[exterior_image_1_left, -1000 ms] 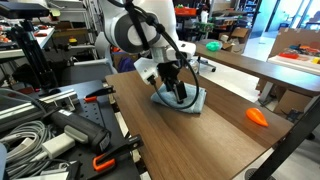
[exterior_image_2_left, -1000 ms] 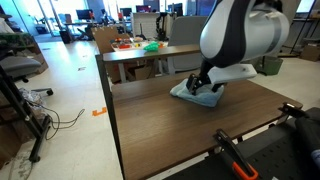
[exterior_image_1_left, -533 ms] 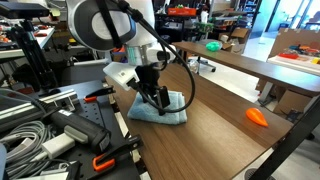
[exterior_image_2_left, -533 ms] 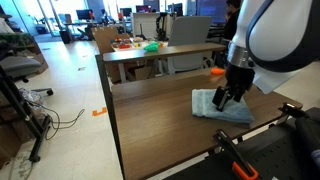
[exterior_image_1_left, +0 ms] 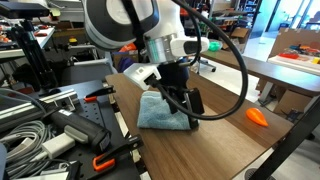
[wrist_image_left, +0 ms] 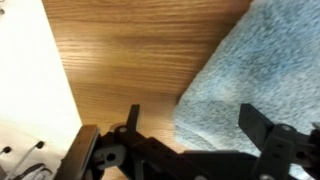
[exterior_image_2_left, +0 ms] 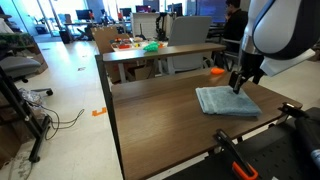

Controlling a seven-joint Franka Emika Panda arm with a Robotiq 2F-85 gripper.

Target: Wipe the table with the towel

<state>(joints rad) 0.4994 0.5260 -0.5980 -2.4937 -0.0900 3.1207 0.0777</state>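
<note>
The light blue-grey towel (exterior_image_1_left: pixel 160 113) lies rumpled and flat on the dark brown table (exterior_image_1_left: pixel 220 150), near the edge beside the robot base. It shows in both exterior views (exterior_image_2_left: pixel 225 100). My gripper (exterior_image_1_left: pixel 190 106) hangs just above the towel's edge (exterior_image_2_left: pixel 238 86), with the jaws spread and nothing between them. In the wrist view the towel (wrist_image_left: pixel 260 60) fills the upper right. The gripper (wrist_image_left: pixel 195 125) straddles its lower corner, with bare table wood (wrist_image_left: pixel 120 50) to the left.
A small orange object (exterior_image_1_left: pixel 257 116) lies on the table past the towel (exterior_image_2_left: pixel 216 71). A lighter tan table with clutter (exterior_image_2_left: pixel 150 52) stands behind. Cables and orange-handled clamps (exterior_image_1_left: pixel 60 135) crowd the bench beside the table. The table edge and pale floor (wrist_image_left: pixel 30 80) show at the wrist view's left.
The gripper dragged the towel across the table toward the robot-side edge, then lifted off it. The towel now lies free.
</note>
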